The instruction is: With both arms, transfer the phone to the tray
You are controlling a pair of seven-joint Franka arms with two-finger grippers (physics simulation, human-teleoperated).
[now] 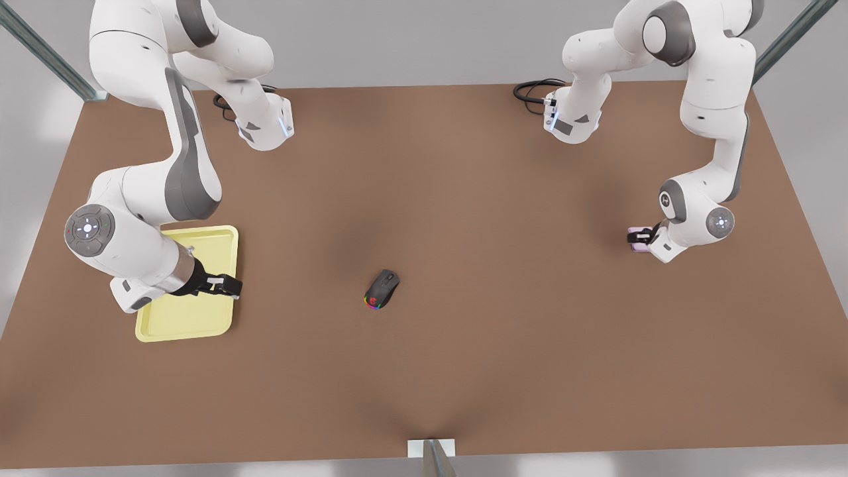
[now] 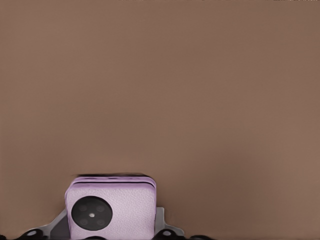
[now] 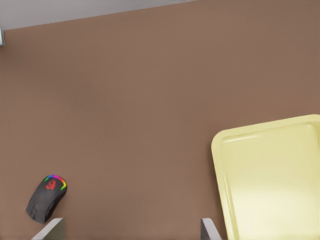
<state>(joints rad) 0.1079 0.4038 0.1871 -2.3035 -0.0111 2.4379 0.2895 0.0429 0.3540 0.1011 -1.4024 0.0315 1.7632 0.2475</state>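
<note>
Left gripper [image 1: 646,236] — located at the 3 o'clock side of the table [image 1: 464,199] in the front view. Its fingers are closed on the phone [image 1: 638,239], which sits between them just above the table surface; whether the phone touches the table cannot be told. In the left wrist view the phone [image 2: 111,207] shows its pale pink-lilac back and one black camera circle, with a grey fingertip [image 2: 57,225] on each side of it.

Right gripper [image 1: 233,286] — located at the 9 o'clock side of the table in the front view, over the tray's edge nearest the table centre. Its fingers stand apart and hold nothing; in the right wrist view the two grey fingertips [image 3: 50,229] sit well apart, with bare table between them.

Tray [image 1: 182,324]: flat on the table at roughly 8 o'clock from the table centre, well apart from the phone. The right wrist view shows one rounded corner of the tray [image 3: 270,175].

Mouse [image 1: 382,289]: black with a rainbow-lit edge, near the table centre, between the tray and the phone and nearer the tray.
</note>
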